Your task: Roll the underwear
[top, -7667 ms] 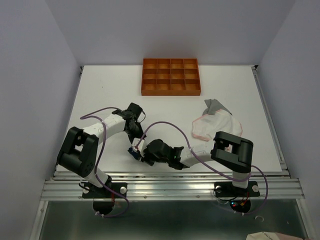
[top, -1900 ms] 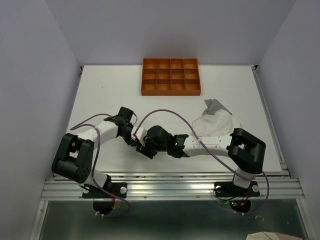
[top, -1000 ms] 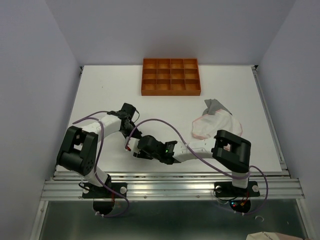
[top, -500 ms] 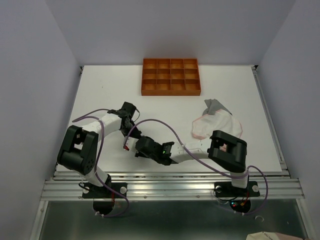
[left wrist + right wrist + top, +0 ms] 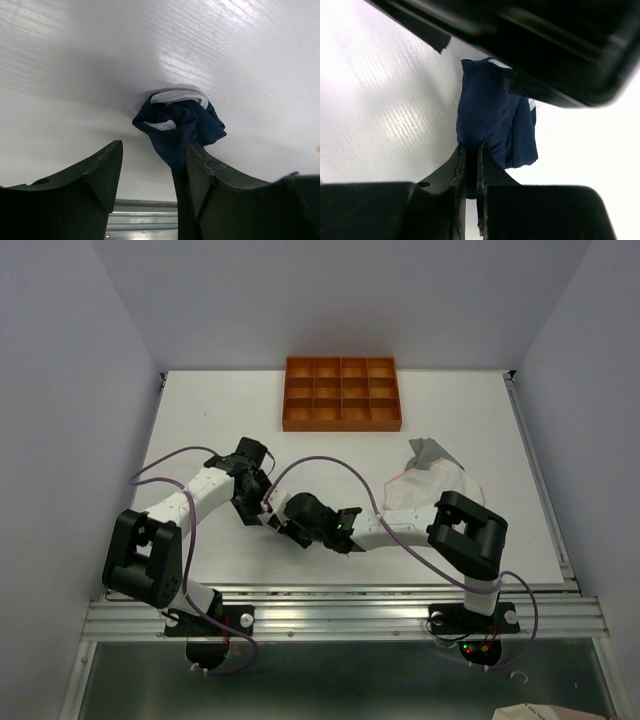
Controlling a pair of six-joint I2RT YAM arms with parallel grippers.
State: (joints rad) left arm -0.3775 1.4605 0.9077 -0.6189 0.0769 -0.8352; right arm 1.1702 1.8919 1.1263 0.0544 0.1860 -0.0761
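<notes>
Navy underwear (image 5: 180, 125) sits as a bunched lump on the bench (image 5: 200, 420), near-left of centre, right between the two tool tips. White trim shows at the top of the lump, and it is loosely wadded rather than a clean roll. The right tool (image 5: 470, 167) is clenched on a thin fold at the lump's near edge, fingers almost meeting through the fabric. The left tool (image 5: 152, 170) is released, jaws apart and straddling the lump from the other side. One finger is close against a hanging tail of cloth, but contact there cannot be told. Handling guess: very light, limp, thin knit with no stiffness, so it will sag, unroll and trail from any single pinch. Not fragile, and grippy enough on the pads, though it will probably slide freely on the glossy bench. The best hold is likely across the full thickness of the wad, or on the trimmed waistband edge, where the layers are thickest and the seam gives some body. A one-layer pinch would just peel the bundle open. The pink-white underwear (image 5: 425, 490) and grey underwear (image 5: 428, 452) lie flat-ish in a heap at the right, well apart and untouched. The orange tray (image 5: 342, 393) is at the far side.
</notes>
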